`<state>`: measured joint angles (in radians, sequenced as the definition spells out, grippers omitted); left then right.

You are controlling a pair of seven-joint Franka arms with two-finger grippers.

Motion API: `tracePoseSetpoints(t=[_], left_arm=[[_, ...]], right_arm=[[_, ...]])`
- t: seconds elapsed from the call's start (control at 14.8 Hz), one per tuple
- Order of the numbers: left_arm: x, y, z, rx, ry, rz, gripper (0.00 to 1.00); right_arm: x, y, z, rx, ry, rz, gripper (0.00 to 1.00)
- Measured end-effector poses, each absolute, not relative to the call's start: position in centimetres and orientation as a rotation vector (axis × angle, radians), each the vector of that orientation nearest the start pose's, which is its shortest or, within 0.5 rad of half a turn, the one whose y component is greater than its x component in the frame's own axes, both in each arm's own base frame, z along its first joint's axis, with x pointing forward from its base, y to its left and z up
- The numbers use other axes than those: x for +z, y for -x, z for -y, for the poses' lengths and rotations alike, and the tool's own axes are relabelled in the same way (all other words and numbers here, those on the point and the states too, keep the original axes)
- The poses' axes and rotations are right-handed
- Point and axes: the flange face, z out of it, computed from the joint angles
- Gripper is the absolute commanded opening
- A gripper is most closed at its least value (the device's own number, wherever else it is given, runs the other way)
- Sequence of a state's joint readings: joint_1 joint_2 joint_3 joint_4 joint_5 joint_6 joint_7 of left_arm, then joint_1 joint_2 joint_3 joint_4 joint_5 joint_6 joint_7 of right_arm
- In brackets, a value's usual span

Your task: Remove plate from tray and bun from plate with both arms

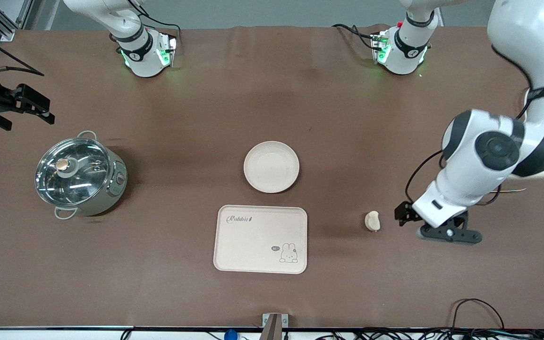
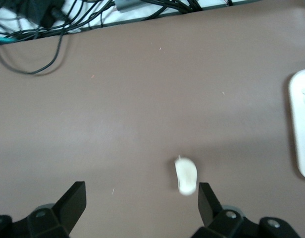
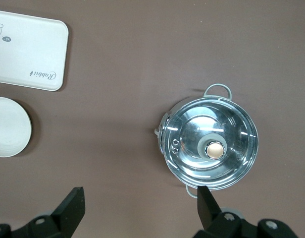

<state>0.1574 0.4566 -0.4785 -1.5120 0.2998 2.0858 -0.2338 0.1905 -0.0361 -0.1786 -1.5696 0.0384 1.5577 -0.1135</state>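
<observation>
The round cream plate [image 1: 271,166] lies on the table's middle, just farther from the front camera than the rabbit tray [image 1: 260,239]. The small pale bun [image 1: 372,220] lies on the cloth between the tray and my left gripper [image 1: 418,218]. That gripper is open and well above the table beside the bun. In the left wrist view the bun [image 2: 185,175] lies just off one fingertip [image 2: 208,201] of the left gripper [image 2: 142,201]. My right gripper [image 1: 21,113] is open and empty, high over the table at the right arm's end. The right wrist view shows the right gripper [image 3: 141,203] and the plate [image 3: 9,127].
A steel pot with a glass lid [image 1: 79,175] stands toward the right arm's end; it also shows in the right wrist view [image 3: 210,144], as does the tray [image 3: 28,49]. The tray's edge [image 2: 301,124] shows in the left wrist view. Cables [image 2: 38,29] lie along the table's front edge.
</observation>
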Motion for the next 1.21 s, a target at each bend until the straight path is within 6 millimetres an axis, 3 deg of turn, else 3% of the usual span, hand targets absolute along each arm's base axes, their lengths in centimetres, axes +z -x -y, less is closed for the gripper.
tracePoseSetpoints(t=[0.4, 0.61, 0.81, 1.01, 1.21], left_arm=[[58.2, -61.5, 12.1, -0.254, 3.095, -0.157, 1.0], [62.7, -57.6, 9.8, -0.188, 3.104, -0.059, 1.0], [64.8, -54.9, 7.1, -0.19, 3.113, -0.079, 1.0], [63.7, -53.2, 5.9, -0.191, 3.111, -0.096, 1.0], [63.2, -53.2, 5.8, -0.173, 3.111, -0.095, 1.0]], right_arm=[[63.9, -54.5, -0.8, -0.029, 3.093, 0.193, 1.0], [64.4, -54.5, -0.9, -0.047, 3.094, 0.195, 1.0], [65.3, -54.4, -0.9, -0.07, 3.094, 0.197, 1.0], [65.2, -54.4, -1.0, -0.049, 3.094, 0.2, 1.0], [64.5, -54.7, -1.4, -0.028, 3.094, 0.21, 1.0]])
